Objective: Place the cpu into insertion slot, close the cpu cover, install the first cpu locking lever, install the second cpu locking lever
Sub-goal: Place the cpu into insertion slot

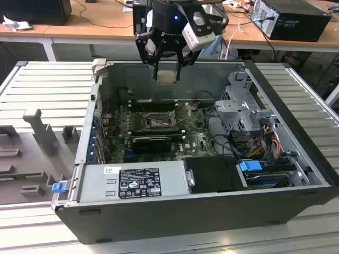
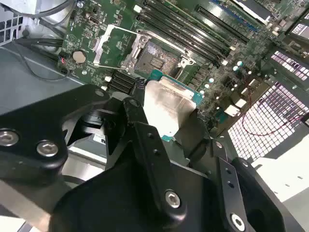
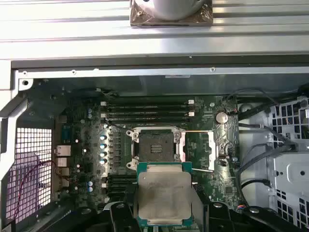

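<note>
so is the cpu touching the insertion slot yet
Apart. In the exterior view the hand holds the cpu high above the motherboard, with a clear gap down to the insertion slot.

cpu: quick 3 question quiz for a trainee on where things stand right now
1. True or false: the cpu sits in the slot.
2. What does the gripper hold? A) nothing B) the cpu C) a cable
3. Fill in: the cover is ___ (open or shut).

Key:
1. False: it hangs above the board, and the slot is bare.
2. B
3. open
</note>
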Motion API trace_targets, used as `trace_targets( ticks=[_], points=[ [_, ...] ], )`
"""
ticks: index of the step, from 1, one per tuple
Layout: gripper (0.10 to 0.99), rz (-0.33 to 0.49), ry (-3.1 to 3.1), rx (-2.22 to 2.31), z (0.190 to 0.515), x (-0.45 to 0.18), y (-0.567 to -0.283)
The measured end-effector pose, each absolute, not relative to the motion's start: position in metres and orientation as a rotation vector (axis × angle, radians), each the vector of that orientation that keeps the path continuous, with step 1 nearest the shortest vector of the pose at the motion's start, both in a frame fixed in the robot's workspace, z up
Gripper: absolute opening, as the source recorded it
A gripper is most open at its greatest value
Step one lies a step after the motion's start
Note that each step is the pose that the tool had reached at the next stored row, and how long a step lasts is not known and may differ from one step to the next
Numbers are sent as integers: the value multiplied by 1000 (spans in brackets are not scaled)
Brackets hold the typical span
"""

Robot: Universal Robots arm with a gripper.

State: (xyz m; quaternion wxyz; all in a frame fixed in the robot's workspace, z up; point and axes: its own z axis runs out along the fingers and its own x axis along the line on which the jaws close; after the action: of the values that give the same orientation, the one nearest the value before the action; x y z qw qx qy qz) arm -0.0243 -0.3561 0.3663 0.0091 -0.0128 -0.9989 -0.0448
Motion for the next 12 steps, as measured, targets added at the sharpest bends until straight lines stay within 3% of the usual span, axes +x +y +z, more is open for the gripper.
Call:
trace_targets(
  ticks=[12],
  points=[
    [533,-141,-3119,-192,365,-24,-356]
  ],
)
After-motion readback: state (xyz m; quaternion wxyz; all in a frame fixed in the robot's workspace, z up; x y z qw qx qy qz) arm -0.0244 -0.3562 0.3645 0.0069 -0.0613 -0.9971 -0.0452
